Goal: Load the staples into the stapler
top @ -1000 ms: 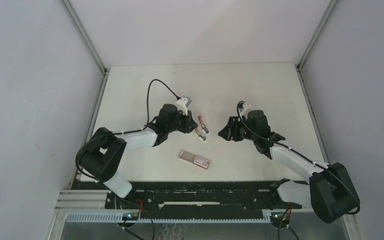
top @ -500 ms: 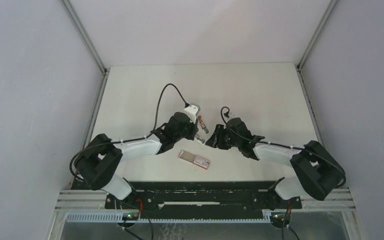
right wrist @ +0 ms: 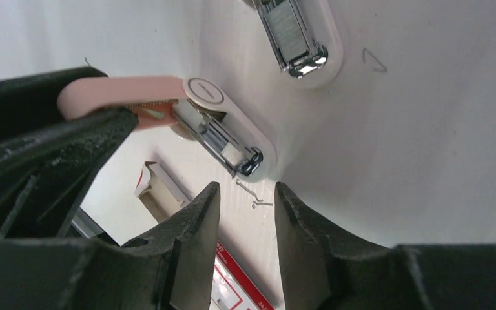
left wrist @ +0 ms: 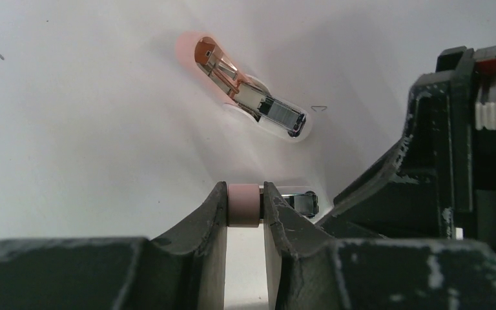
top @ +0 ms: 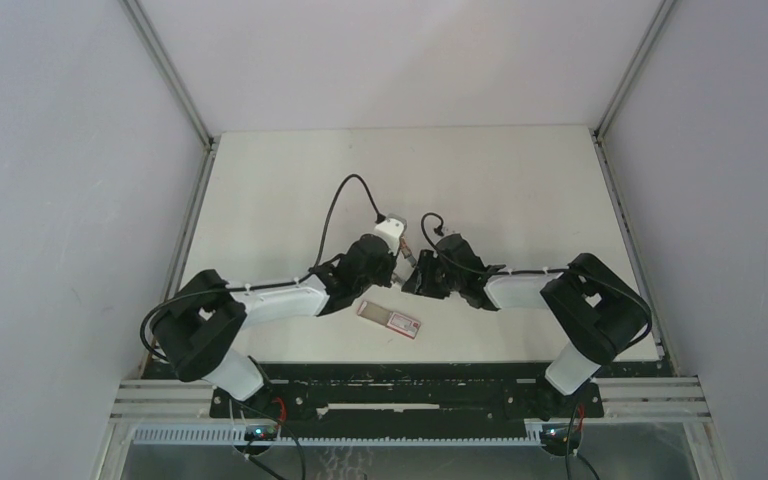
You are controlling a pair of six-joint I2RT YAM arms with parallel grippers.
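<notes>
Two small pink-and-white staplers are in the middle of the table. My left gripper (left wrist: pixel 243 192) is shut on the pink rear end (left wrist: pixel 243 208) of one of them, whose metal tip (left wrist: pixel 299 202) pokes out to the right. The other stapler (left wrist: pixel 252 97) lies apart, further off. In the right wrist view the held stapler's metal magazine (right wrist: pixel 227 140) points at my right gripper (right wrist: pixel 245 192), which is open with nothing between its fingers, just short of the tip. The staples' red-and-white pack (top: pixel 388 318) lies flat nearer the arm bases; its open end (right wrist: pixel 160 187) is visible.
Two loose bent staples (right wrist: pixel 253 196) lie on the table between the right fingertips and the magazine. The right gripper's black body (left wrist: pixel 452 161) stands close on the right of the left wrist view. Grey walls enclose the white table (top: pixel 520 180).
Both arms have swung inward to the staplers. The right gripper has come left up to them and its jaws have narrowed. The left gripper has stayed shut.
</notes>
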